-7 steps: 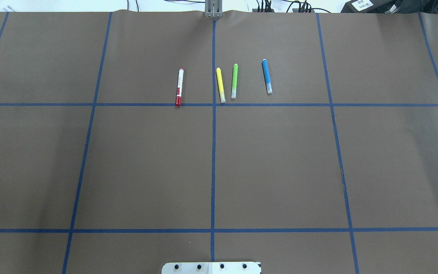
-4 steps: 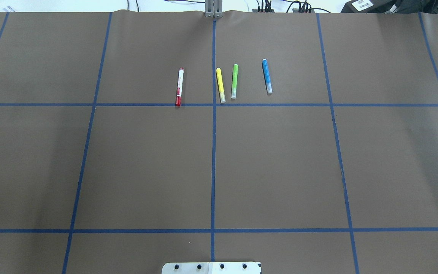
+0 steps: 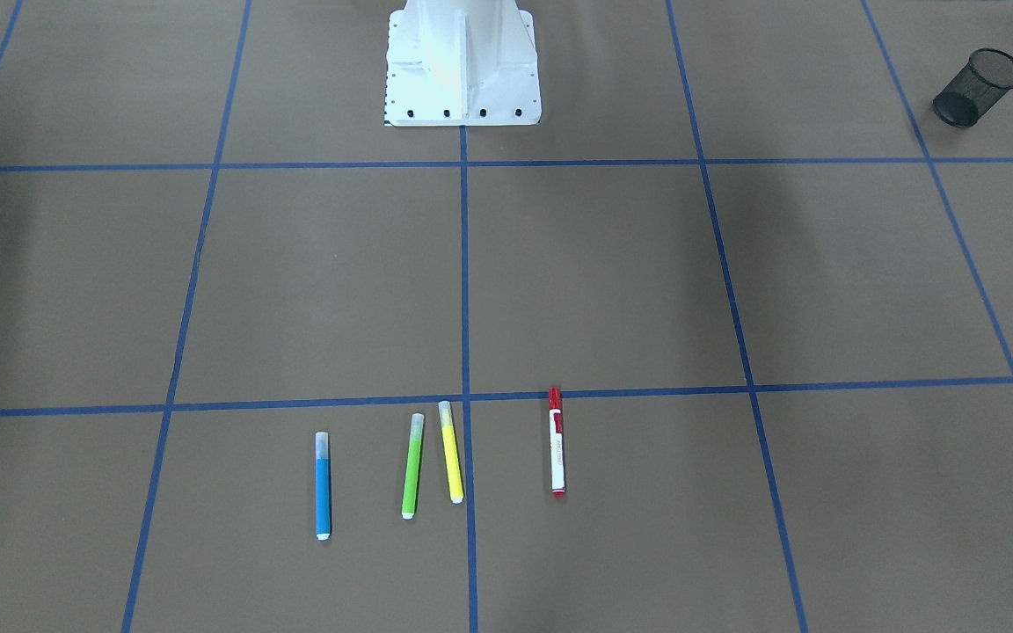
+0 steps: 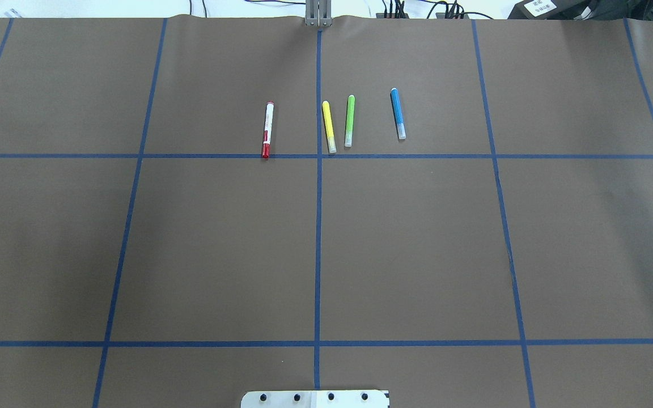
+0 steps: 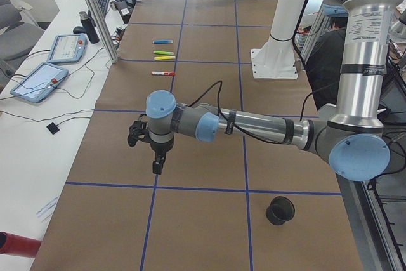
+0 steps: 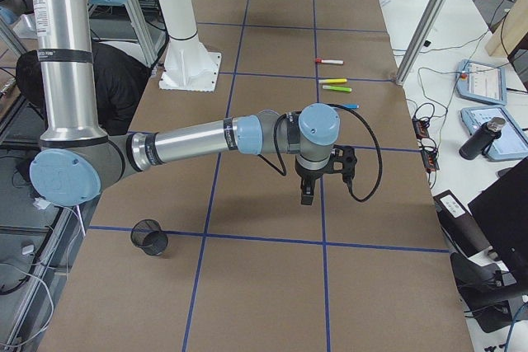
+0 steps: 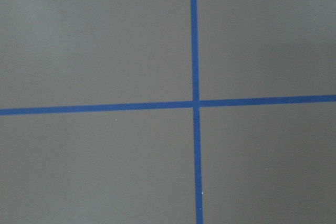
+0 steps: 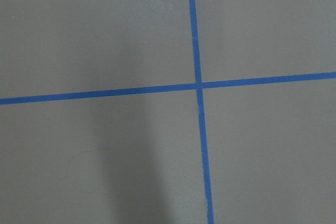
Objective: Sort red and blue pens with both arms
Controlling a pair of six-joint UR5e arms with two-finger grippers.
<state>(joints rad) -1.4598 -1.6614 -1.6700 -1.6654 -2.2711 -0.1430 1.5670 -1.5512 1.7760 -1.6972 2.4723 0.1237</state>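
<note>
Left arm (image 5: 254,128) and right arm (image 6: 190,142) reach outward to opposite sides. Whether the left gripper (image 5: 157,165) or right gripper (image 6: 307,195) is spread cannot be told. The red pen (image 4: 267,130) lies inboard of the left gripper and the blue pen (image 4: 398,113) inboard of the right, with their long axes running away from the robot.

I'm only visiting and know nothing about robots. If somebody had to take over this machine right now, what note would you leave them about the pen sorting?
Left claw: hangs above bare table, far from the pens. Open or shut cannot be told.
Right claw: the same, at the other end.
Red pen and blue pen: flat in one row, with the yellow marker and green marker between them, none touching.
Done: nothing, no pen picked up.
Left: grasp red and blue and sort them, probably into the black mesh cup at each end.
</note>
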